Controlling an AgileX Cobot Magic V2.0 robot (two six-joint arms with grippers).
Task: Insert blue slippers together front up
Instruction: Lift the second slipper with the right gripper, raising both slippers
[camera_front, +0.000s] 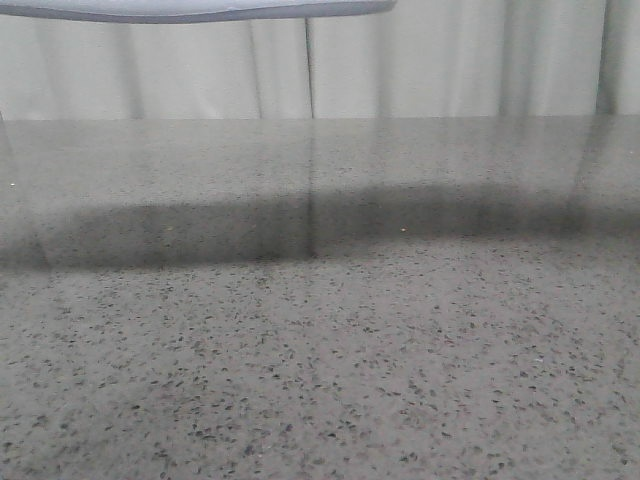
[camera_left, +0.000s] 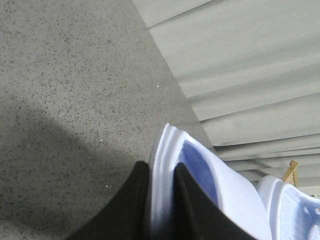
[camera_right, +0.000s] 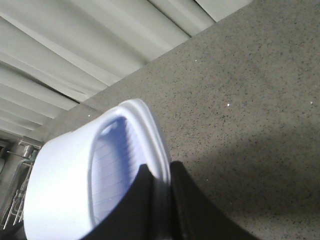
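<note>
Aloft, each claw (camera_left: 161, 200) (camera_right: 161, 200) pinching slipper (camera_left: 210, 185) (camera_right: 75, 195) rim

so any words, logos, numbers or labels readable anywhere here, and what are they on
None can be read in any view.
Left-held pale blue moulded foam slipper, pinched by the left gripper: no print shows.
Right-held pale blue foam slipper, in the right gripper: only ribs, no lettering.
Grey speckled stone tabletop: unmarked.
</note>
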